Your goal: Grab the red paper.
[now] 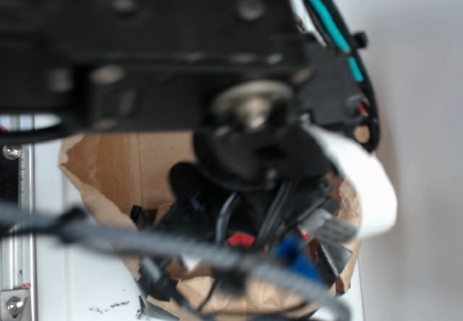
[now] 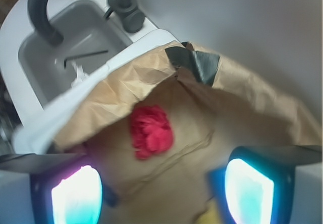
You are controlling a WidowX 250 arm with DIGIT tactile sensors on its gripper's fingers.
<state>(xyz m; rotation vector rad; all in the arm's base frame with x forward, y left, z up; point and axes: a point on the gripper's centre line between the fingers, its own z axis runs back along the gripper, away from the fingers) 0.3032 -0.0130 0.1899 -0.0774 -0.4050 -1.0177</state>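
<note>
Gripper (image 2: 162, 193) fingers sit spread apart at the bottom of the wrist view, one glowing pad (image 2: 75, 196) at lower left and the other at lower right, with nothing between them. Above the gap, near the middle of the frame, the red paper (image 2: 151, 131) lies on crumpled brown paper (image 2: 242, 98), clear of both fingers. Open brown surface surrounds the wad on all sides. The brown paper bag's open rim runs diagonally from lower left to upper centre, where a patch of dark tape (image 2: 194, 60) holds a corner. Beyond that edge, at upper left, a grey sink basin (image 2: 45, 57) with a dark faucet (image 2: 43, 7) sits close by. A plain pale wall (image 2: 242, 17) fills the upper right.

From the exterior view, the blurred black arm (image 1: 159, 46) and its cables (image 1: 188, 252) block most of the frame; only a sliver of red shows low in the centre. No readable writing appears in either view.
</note>
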